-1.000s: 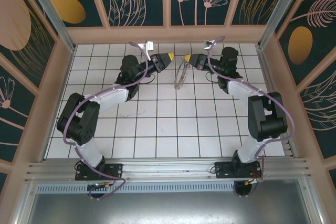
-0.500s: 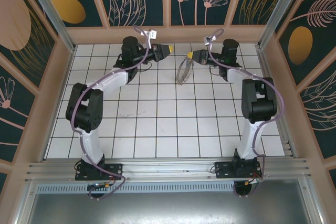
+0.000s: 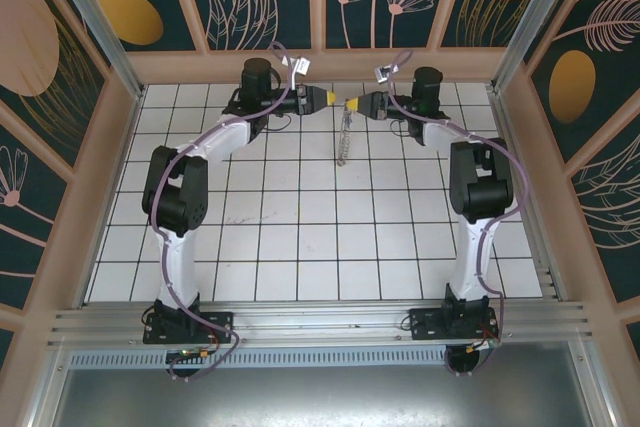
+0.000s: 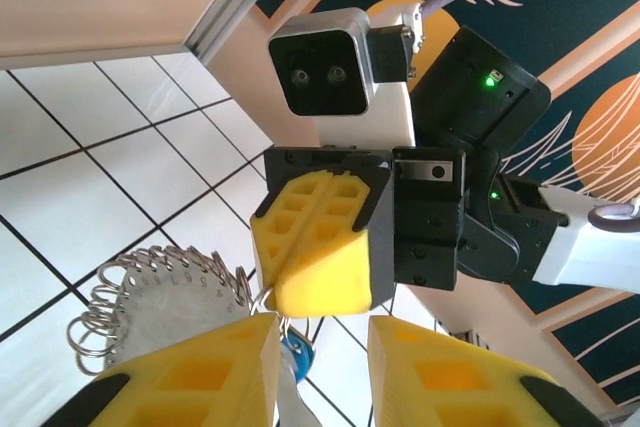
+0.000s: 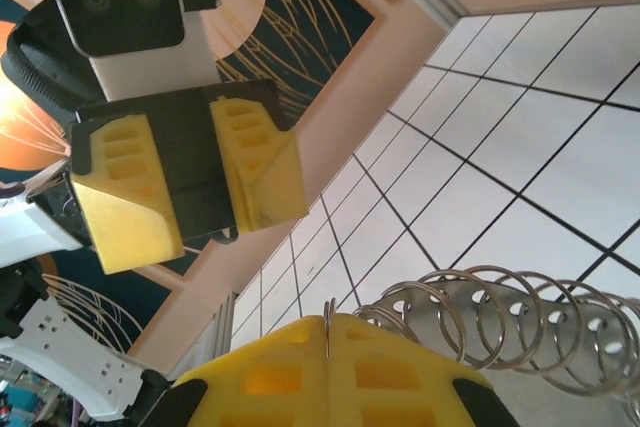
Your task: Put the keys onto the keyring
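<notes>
My right gripper (image 3: 354, 103) is shut on a thin wire ring of the keyring (image 3: 345, 142), a chain of metal rings with pale tags that hangs down from it over the back tiles. In the right wrist view the ring is pinched at the seam of my right gripper (image 5: 327, 332) and the keyring's (image 5: 500, 312) coils trail to the right. My left gripper (image 3: 322, 99) faces it, tips nearly touching, jaws apart. In the left wrist view the left gripper (image 4: 322, 332) stands open just below the right gripper (image 4: 318, 292). One of the keys (image 4: 298, 357), blue-headed, lies along its left finger (image 4: 190, 372).
The back wall (image 3: 320, 65) of the enclosure runs close behind both grippers. Both arms reach far over the white tiled floor (image 3: 320, 237). Purple cables (image 3: 290, 59) arch above the wrists.
Both arms have stretched toward the back wall and their grippers have come together tip to tip. The keyring now hangs straighter under the right gripper.
</notes>
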### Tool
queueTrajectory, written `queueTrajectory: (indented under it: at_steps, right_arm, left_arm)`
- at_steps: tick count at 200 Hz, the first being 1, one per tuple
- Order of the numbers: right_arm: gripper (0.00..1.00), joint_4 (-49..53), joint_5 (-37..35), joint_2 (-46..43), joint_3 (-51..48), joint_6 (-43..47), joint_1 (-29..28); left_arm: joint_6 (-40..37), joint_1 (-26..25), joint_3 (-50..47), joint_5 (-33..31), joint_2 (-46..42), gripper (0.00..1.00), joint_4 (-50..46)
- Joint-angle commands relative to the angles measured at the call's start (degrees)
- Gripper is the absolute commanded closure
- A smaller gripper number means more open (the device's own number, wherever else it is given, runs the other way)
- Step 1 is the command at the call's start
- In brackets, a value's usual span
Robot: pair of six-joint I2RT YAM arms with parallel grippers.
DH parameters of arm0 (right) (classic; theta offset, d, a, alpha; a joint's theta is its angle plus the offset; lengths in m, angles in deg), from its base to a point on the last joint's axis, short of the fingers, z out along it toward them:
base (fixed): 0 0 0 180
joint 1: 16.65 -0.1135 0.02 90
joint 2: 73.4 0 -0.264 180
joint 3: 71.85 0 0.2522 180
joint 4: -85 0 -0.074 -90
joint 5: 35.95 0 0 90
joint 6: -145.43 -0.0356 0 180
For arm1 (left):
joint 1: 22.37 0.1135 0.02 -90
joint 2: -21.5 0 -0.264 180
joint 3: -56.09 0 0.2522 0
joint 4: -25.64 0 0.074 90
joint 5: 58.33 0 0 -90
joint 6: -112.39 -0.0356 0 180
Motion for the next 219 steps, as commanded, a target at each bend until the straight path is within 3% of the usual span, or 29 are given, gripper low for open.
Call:
queueTrajectory:
  at_steps: [1,95,219]
  right_arm:
    - [1.00,1.5,3.0,0.5,3.5,2.3,-1.3]
    - [1.00,2.6,2.8,0.8,5.3,2.5,-2.1]
    - [1.00,3.0,3.7,-0.4,3.9,3.5,-2.4]
  left_arm:
    - [-0.7,0.5,2.7,3.9,2.1,0.73,-1.6]
    - [0.5,0.6,2.6,7.2,3.5,0.74,-0.3]
    - [1.2,0.7,3.1,7.2,4.8,0.74,1.1]
